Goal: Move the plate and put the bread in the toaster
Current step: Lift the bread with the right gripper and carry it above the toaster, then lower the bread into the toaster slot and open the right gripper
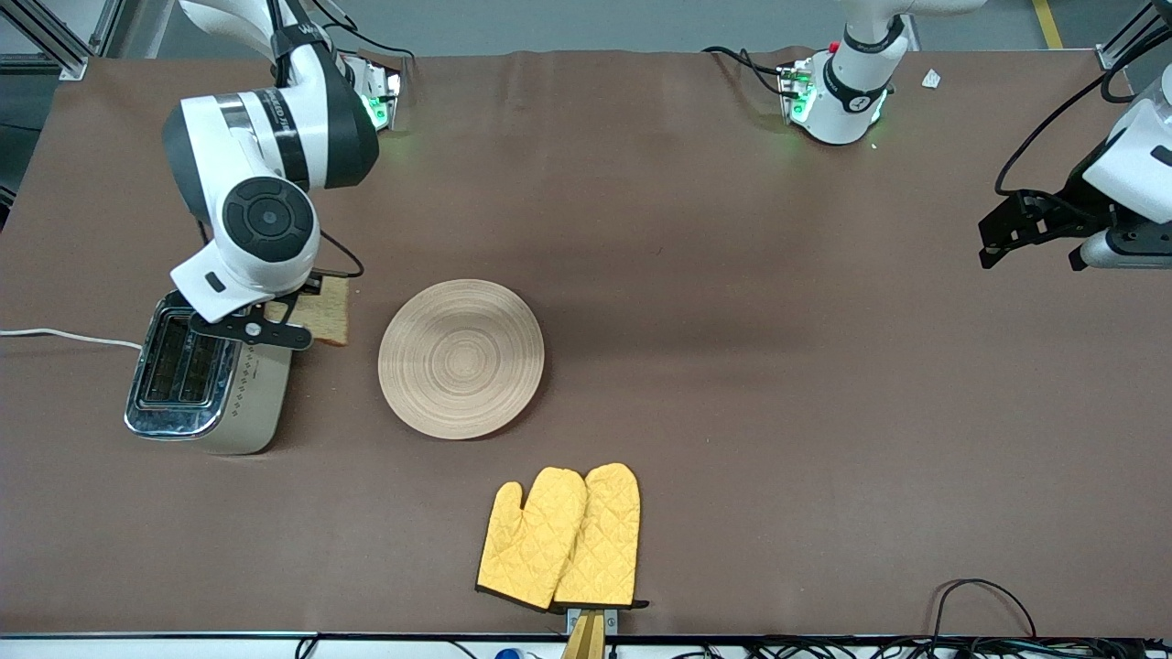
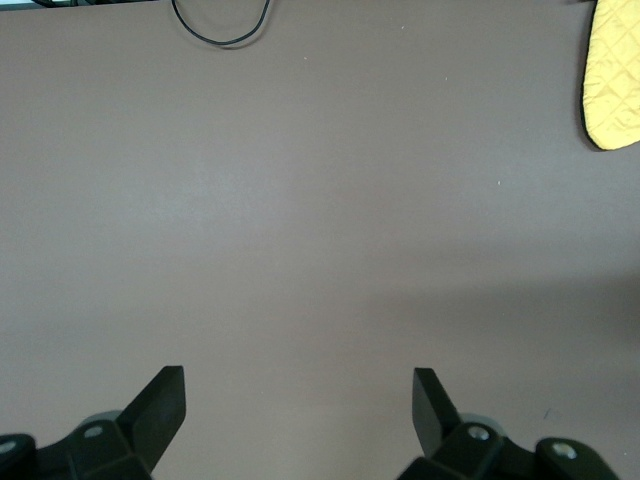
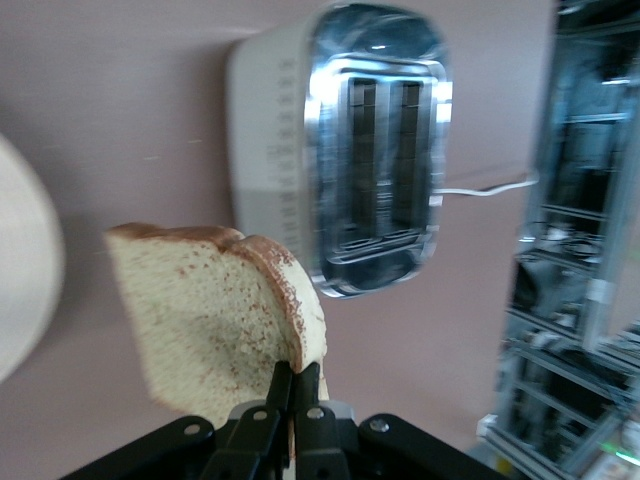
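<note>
- Front view: right tool (image 1: pixel 291 322), up beside the boxy cream-sided two-slot toaster with chrome top (image 1: pixel 197 380), clenched on the square slice of light brown bread with darker crust (image 1: pixel 322 311). The slice hangs over the surface (image 1: pixel 732 275) just off the toaster's base-side end, not yet over a slot.
- Risk, by my reckoning: the slice is pinched at one edge only, so it could swing or slip when turned, catch the chrome rim and jam or drop.
- Round pale beige wooden plate with ring grooves (image 1: pixel 461 359) lies bare beside the toaster, toward the left arm's end. Pair of yellow quilted oven mitts (image 1: pixel 561 538) nearer the camera.
- Hidden here: the right arm's wrist covers the grip and part of the slice.
- Left tool (image 1: pixel 1030 229) waits in the air at its own end of the surface.
- Left wrist view: left tool (image 2: pixel 298 400) released, jaws wide, nothing between. Only bare brown surface, a corner of a mitt (image 2: pixel 612 75), a black cable loop (image 2: pixel 220 25).
- Right wrist view: fingers (image 3: pixel 262 425) pressed together on the slice's (image 3: pixel 215 325) lower crust. Toaster slots (image 3: pixel 380 150) empty; their depth is dark. Plate edge (image 3: pixel 25 260) cut off and blurred.
</note>
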Available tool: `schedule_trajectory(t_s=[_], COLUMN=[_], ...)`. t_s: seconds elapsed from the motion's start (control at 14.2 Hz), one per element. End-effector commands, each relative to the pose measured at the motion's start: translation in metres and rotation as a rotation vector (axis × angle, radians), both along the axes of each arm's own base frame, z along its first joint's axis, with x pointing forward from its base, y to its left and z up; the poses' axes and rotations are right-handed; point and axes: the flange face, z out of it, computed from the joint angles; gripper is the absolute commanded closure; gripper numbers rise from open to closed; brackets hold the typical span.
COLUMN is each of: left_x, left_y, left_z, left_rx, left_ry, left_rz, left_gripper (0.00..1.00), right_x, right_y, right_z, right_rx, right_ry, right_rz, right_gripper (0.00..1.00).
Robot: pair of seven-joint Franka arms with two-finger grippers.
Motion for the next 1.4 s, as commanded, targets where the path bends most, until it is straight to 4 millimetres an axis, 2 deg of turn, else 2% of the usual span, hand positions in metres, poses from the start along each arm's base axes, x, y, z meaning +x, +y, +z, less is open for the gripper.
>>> schedule_trajectory(t_s=[0.0,0.14,0.21,0.49,0.77,1.05,1.19,1.33], left_x=[-0.005,-0.005,-0.005,-0.005,-0.005,-0.006,-0.006,-0.005], left_y=[0.002,0.002,0.002,0.0,0.001,0.002,0.003,0.002], left_z=[0.002,0.001,0.001,0.002,0.003,0.002,0.003,0.01], left_rx=[-0.011,-0.011,-0.01,-0.011,-0.011,-0.01,-0.007,-0.004], left_ry=[-0.012,-0.009,-0.007,-0.01,-0.01,-0.009,-0.01,-0.024], left_rz=[-0.017,-0.015,-0.015,-0.018,-0.017,-0.018,-0.018,-0.024], left_gripper=[0.0,0.0,0.0,0.0,0.0,0.0,0.0,0.0], right_x=[0.01,0.018,0.021,0.032,0.046,0.052,0.055,0.056], right_y=[-0.044,-0.078,-0.085,-0.097,-0.115,-0.116,-0.125,-0.126], right_z=[0.013,0.011,0.009,0.007,-0.015,-0.029,-0.035,-0.037], right_rx=[-0.114,-0.131,-0.14,-0.186,-0.202,-0.196,-0.197,-0.2], right_ry=[-0.033,-0.038,-0.048,-0.085,-0.091,-0.09,-0.085,-0.087], right_rz=[-0.045,-0.087,-0.087,-0.062,-0.057,-0.044,-0.053,-0.047], right_gripper=[1.0,0.99,0.99,0.99,0.98,0.98,0.98,0.98])
